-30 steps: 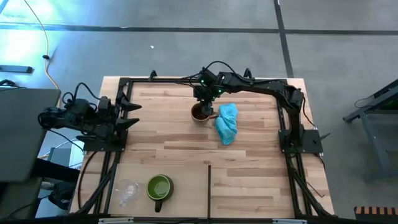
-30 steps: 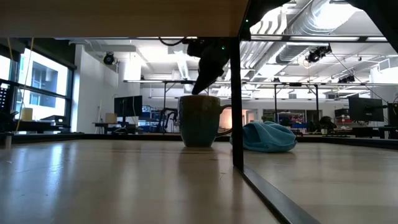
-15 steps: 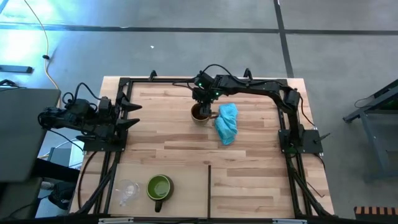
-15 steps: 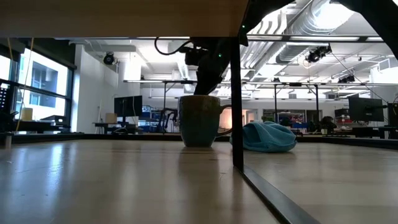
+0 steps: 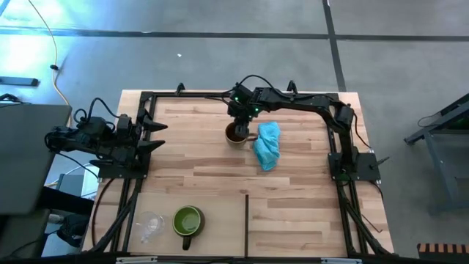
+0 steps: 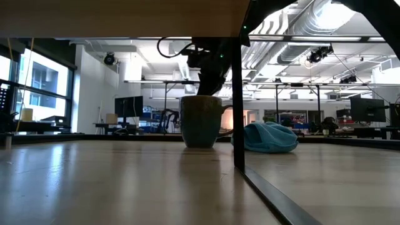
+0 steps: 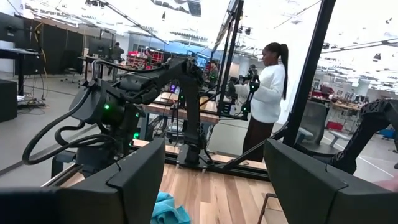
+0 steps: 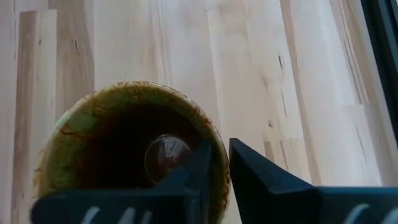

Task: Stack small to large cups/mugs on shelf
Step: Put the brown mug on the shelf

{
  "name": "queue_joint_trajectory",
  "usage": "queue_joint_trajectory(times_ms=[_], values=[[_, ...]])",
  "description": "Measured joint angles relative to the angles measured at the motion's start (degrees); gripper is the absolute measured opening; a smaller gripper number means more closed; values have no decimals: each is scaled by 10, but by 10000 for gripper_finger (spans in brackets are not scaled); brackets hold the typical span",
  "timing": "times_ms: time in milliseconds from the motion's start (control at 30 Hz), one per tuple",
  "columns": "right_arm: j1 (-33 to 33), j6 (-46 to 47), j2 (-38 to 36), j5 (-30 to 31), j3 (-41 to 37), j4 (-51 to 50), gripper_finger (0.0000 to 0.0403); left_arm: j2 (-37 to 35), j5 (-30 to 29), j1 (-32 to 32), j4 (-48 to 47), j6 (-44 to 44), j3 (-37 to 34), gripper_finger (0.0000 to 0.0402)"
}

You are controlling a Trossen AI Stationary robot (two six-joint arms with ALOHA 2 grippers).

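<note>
The right end effector (image 5: pixel 239 126) has dropped onto the brown mug (image 5: pixel 236 133) and drawn its fingers (image 8: pixel 258 180) together across the rim: one inside the wall, one outside, pinching it. A second ago they stood spread above it. That looks like the grasp made, so turning the mug on the table is probably next.

The mug stands on the table's (image 5: pixel 293 191) far half, directly under the end effector. The blue cloth (image 5: pixel 267 144) lies just beside it, on the handle side, and could snag a low carry. The green mug (image 5: pixel 187 221) and clear cup (image 5: pixel 150 226) sit together well apart, at the near edge. The left end effector (image 5: pixel 152 135) waits spread at the left rail, clear of the path.
</note>
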Motion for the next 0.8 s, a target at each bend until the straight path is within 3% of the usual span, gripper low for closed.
queue_joint_trajectory(times_ms=[267, 800], values=[[0, 47, -1, -2, 1, -16, 10, 0, 0, 0, -7, 0, 0, 262], [2, 205, -4, 33, 3, -73, 8, 0, 9, 0, -13, 0, 0, 262]])
